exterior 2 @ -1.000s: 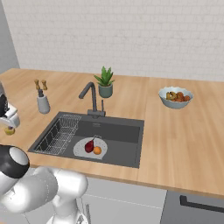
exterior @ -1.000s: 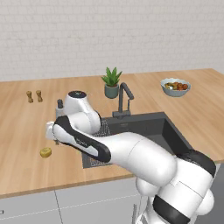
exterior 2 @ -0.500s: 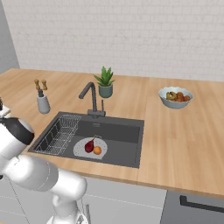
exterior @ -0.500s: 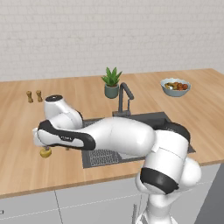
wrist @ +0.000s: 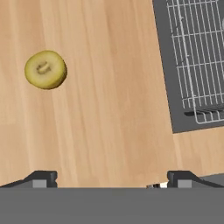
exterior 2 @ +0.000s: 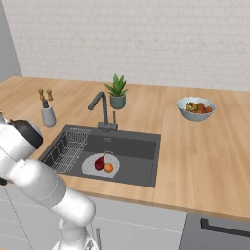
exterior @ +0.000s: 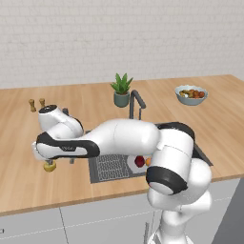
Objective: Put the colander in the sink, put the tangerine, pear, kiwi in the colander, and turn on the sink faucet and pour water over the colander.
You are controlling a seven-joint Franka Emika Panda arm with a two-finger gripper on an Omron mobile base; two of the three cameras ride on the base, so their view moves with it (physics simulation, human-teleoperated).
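Kiwi (wrist: 45,69): yellow-green, slightly oval, stem dimple facing the camera, long axis roughly across the hand view. It lies on bare wooden counter (wrist: 109,109), apart from the sink (wrist: 168,65). Gripper (wrist: 112,178) jaws wide, holding nothing.

Bright, even rendered light — soft faint shadows, no glare, slightly coarse and blurry throughout.

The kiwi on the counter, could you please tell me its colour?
Yellow-green kiwi, clearest in the hand view.

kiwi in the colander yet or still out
Out: the kiwi lies on the wooden counter beside the sink.
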